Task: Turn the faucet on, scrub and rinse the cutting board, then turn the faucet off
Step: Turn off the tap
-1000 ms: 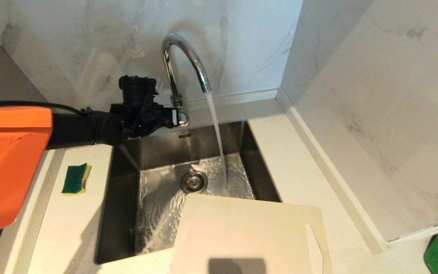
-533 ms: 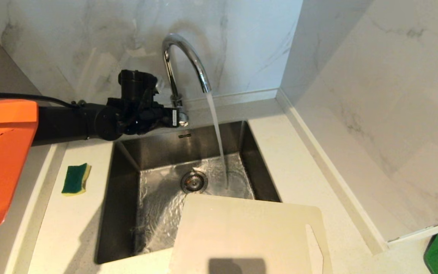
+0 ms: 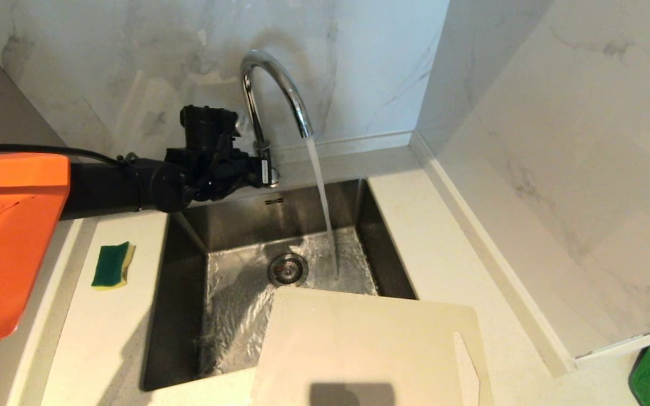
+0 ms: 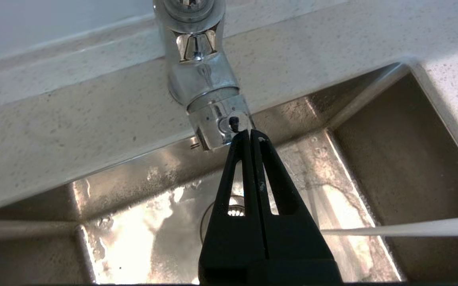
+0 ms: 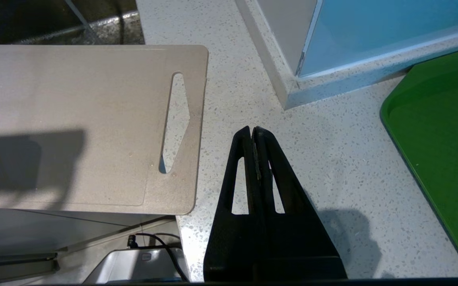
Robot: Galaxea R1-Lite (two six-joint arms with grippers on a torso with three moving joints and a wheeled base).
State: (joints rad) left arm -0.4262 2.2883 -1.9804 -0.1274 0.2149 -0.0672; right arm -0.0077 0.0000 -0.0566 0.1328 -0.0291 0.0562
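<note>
One arm is doing all the work in the head view: the left claw [image 3: 266, 172] reaches in from the left to the base of the faucet [image 3: 271, 84], fingers pressed together on nothing, tips right against the small lever handle [image 3: 271, 177]. Water pours from the spout into the sink [image 3: 181, 316], so the turn-on looks done; the smart play is to push the lever with the closed claw to turn the water off, leaving the sponge [image 3: 112, 265] lying on the table [image 3: 105, 338] left of the basin. The cutting board [image 3: 367, 349] sits at the sink's near edge, partly overhanging the basin, well apart from this claw and not under the stream. Over to the left wrist view: the left claw [image 4: 250, 135] shows both fingers shut tight, tips touching the chrome lever handle [image 4: 217, 127] low on the faucet [image 4: 197, 59], the wet sink [image 4: 412, 159] beyond. Right wrist view now: the right claw [image 5: 253, 133] hangs closed and empty above the speckled table [image 5: 332, 159], and the cutting board [image 5: 74, 119] lies just beside it, slot handle [image 5: 175, 123] on the side nearest the tips, with a green tray [image 5: 443, 139] on the other side.
</note>
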